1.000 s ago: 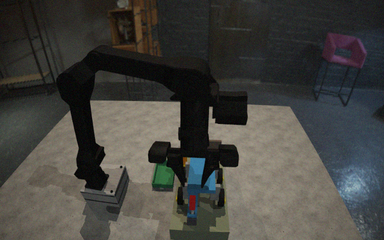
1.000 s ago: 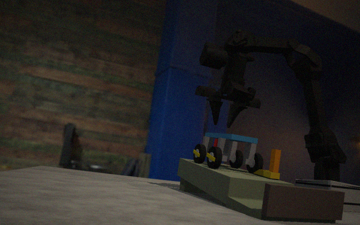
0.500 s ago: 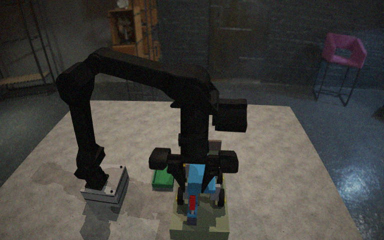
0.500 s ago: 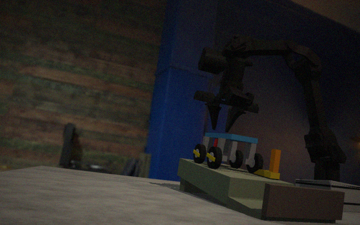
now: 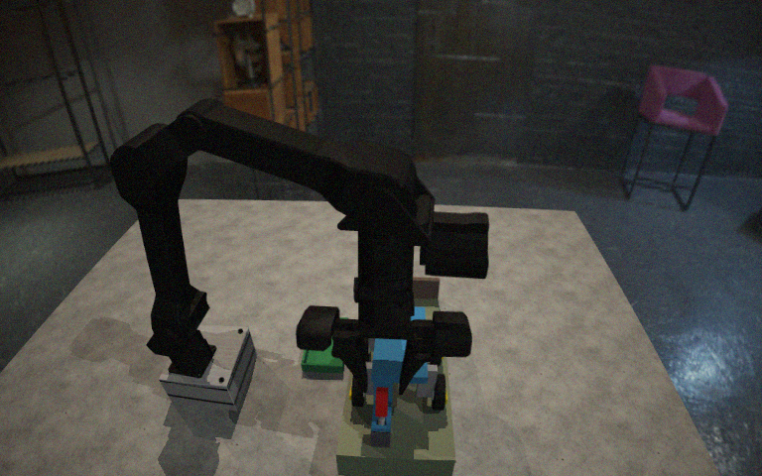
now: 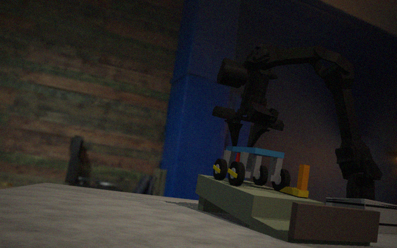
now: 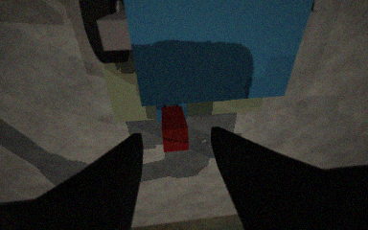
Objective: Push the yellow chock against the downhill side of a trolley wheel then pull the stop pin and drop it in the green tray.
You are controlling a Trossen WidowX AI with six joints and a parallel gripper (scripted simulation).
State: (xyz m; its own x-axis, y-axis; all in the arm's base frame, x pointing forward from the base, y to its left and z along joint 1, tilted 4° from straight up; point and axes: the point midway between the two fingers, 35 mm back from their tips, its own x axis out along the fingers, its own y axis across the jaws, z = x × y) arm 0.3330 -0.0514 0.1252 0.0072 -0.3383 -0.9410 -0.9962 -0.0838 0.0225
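The blue-topped trolley (image 5: 388,362) (image 6: 254,151) (image 7: 216,24) stands on the pale green ramp (image 5: 438,443) (image 6: 272,201) (image 7: 122,96). The red-headed stop pin (image 5: 381,401) (image 6: 238,157) (image 7: 174,126) is upright at the uphill end. The yellow chock (image 6: 303,176), with its orange handle, appears to touch the downhill side of a lower wheel; it is hidden in the top view. My gripper (image 5: 381,397) (image 6: 243,145) (image 7: 176,137) points down, partly open and empty, with its fingertips apart above the pin head. The green tray (image 5: 322,367) is partly hidden by the gripper.
A brown block (image 5: 427,287) (image 6: 333,223) stands at the ramp's low end. The arm's grey base box (image 5: 193,390) is left of the tray in the top view. The trolley's blue deck edge is close beside the pin and the fingers.
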